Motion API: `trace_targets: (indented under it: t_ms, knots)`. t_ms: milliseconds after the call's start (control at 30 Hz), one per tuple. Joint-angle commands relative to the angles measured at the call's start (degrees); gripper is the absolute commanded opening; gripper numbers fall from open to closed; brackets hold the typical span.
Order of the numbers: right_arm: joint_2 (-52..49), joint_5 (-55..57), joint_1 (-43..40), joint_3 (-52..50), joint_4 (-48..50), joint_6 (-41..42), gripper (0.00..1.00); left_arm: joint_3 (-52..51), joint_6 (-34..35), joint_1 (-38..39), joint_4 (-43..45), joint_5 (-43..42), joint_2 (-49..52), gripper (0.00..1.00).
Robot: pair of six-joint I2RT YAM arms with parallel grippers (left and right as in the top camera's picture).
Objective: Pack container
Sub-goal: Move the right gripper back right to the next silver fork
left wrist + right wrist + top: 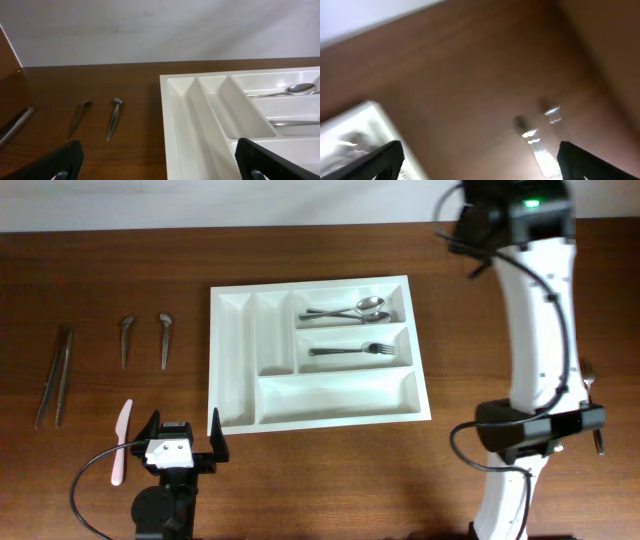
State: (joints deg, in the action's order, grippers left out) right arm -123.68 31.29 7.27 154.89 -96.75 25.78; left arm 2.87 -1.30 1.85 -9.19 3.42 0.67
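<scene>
The white five-compartment container [235, 360] lies in the middle of the table; it also shows in the left wrist view [180, 115] and as a blurred corner in the right wrist view [365, 125]. Two spoons [350, 310] lie in its top long compartment and a fork [352, 349] in the middle one. My left gripper [183, 435] is open and empty just in front of the container's near left corner, and also shows in its wrist view [160, 162]. My right gripper [508, 250] is open and empty, raised right of the container, and shows in its wrist view [480, 160].
Left of the container lie metal tongs [55, 375], two small metal utensils [126, 340] [165, 338] and a pink plastic knife [120, 442]. Shiny cutlery [592, 380] lies at the right, partly hidden by the right arm; it is blurred in the right wrist view [540, 135].
</scene>
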Motion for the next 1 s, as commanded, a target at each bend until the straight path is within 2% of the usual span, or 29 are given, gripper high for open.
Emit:
trace_targets:
  t_ms: [0,133,267,433,600,767,967]
  knots:
    - [0.3,0.1,-3.5,0.8,-0.6,-23.5,0.99,-0.2,-0.9,-0.3,0.0,-0.2,-0.3,0.99]
    - [0.3,-2.8,-7.6,0.8,-0.6,-32.1,0.99,-0.2,-0.9,-0.3,0.0,-0.2,-0.3,0.99]
    - [1.5,-11.5,-11.7,-0.8,-0.6,-40.9,0.99,-0.2,-0.9,-0.3,0.0,-0.2,-0.3,0.99]
    - [5.8,-13.7,-18.9,-10.2,-0.6,-42.5,0.99,-0.2,-0.9,-0.3,0.0,-0.2,-0.3,0.99]
    - [9.9,-25.7,-26.9,-24.7,-0.6,-46.6,0.99,-0.2,-0.9,-0.3,0.0,-0.2,-0.3,0.99]
    - [10.1,-22.9,-31.9,-36.9,0.3,-46.8,0.99,-0.2,-0.9,-0.3,0.0,-0.2,-0.3,0.99]
    - [10.1,-19.9,-34.5,-47.6,8.6,-46.6,0.99,-0.2,-0.9,-0.3,0.0,-0.2,-0.3,0.99]
